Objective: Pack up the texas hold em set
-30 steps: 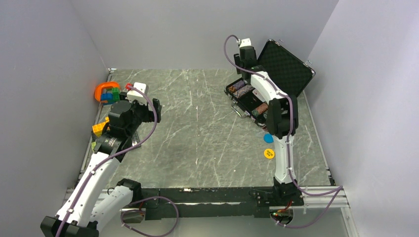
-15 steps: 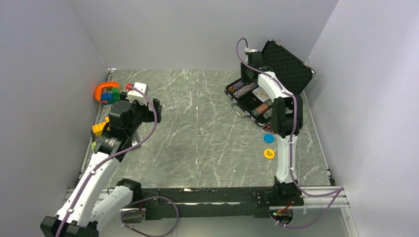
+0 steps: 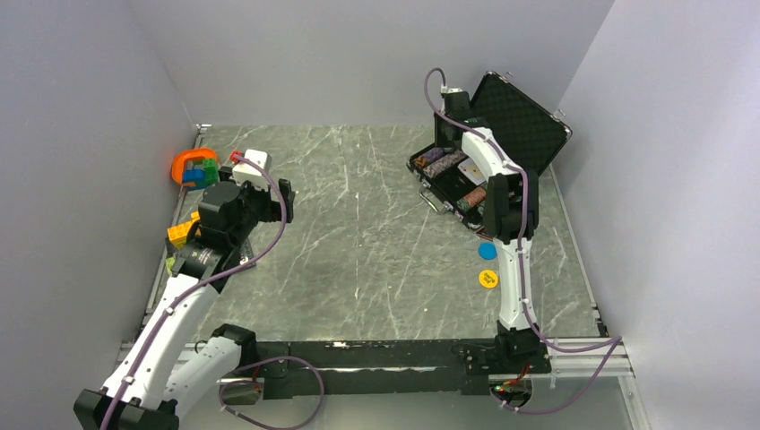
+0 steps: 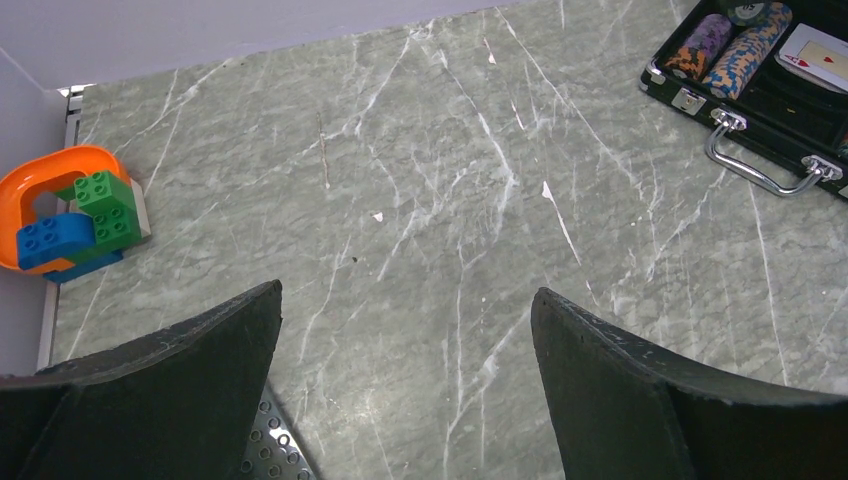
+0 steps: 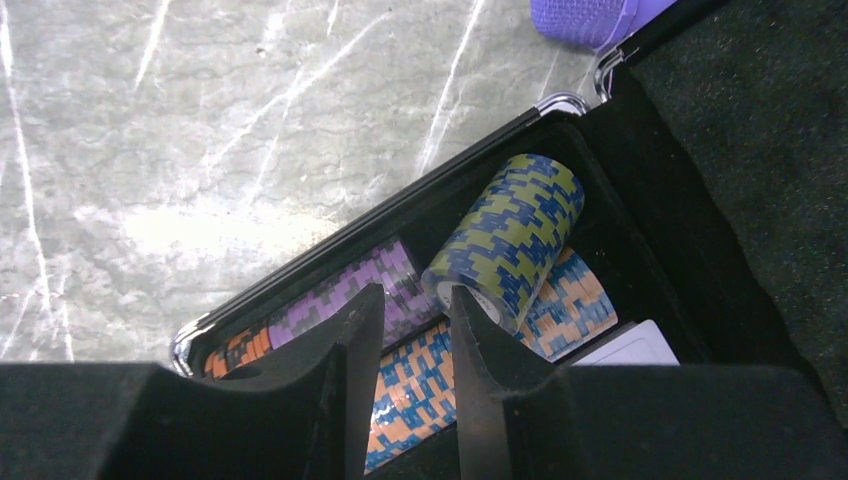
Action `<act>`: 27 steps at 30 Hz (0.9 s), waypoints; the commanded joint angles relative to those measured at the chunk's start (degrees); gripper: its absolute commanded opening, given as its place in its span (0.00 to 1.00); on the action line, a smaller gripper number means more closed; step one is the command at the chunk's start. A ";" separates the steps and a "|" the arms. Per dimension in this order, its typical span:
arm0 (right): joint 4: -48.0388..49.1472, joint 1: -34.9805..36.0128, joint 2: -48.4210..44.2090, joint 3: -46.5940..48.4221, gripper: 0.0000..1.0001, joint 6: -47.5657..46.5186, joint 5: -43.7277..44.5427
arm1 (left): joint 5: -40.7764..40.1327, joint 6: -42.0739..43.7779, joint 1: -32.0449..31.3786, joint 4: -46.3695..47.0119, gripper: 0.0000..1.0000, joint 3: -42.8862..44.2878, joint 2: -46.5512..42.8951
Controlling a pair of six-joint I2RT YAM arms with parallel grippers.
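The black briefcase [image 3: 448, 184] lies open at the far right, its lid [image 3: 524, 121] raised. Several chip stacks and a card [image 5: 625, 345] lie in it. My right gripper [image 3: 444, 134] hangs over the case's far left end. In the right wrist view its fingers [image 5: 415, 292] stand a narrow gap apart with nothing between them. A yellow-blue chip stack [image 5: 510, 235] lies tilted on the other stacks, just beside the right fingertip. A blue disc [image 3: 487, 251] and a yellow disc [image 3: 487, 279] lie on the table in front of the case. My left gripper [image 3: 285, 199] is wide open and empty [image 4: 405, 295] at the left.
An orange ring with coloured toy blocks [image 3: 195, 167] sits at the far left wall, and it also shows in the left wrist view [image 4: 60, 205]. More blocks [image 3: 182, 231] lie by the left arm. A purple object [image 5: 590, 18] lies just behind the case's corner. Grey walls enclose the table.
My right gripper has dropped from above the case's rim to its far left end. The left arm has not moved.
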 commanded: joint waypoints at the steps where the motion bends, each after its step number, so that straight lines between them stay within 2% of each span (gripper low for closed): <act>1: -0.39 -0.53 1.00 1.76 0.35 1.19 2.29 | 0.73 -0.07 -0.25 1.62 0.98 -0.09 -0.03; 8: 2.02 -1.01 1.87 0.76 0.35 0.50 8.13 | 0.69 -0.09 -0.20 1.58 0.98 -0.09 -0.16; 13: 2.70 -1.05 0.42 -0.06 0.39 -0.95 3.43 | 0.68 -0.06 -0.25 1.54 0.98 -0.12 -0.07; 19: 3.63 -1.31 -4.31 -2.04 0.49 -2.69 -0.70 | 0.85 -0.07 -0.18 1.63 0.98 -0.09 -0.09; 23: 1.25 -2.45 -2.74 1.37 0.53 -2.96 -1.62 | 1.09 -0.23 -0.21 1.69 0.98 -0.17 -0.25; 27: 1.23 -3.24 -0.80 3.06 0.64 -4.80 -3.05 | 0.98 -0.22 -0.24 1.61 0.98 -0.18 -0.11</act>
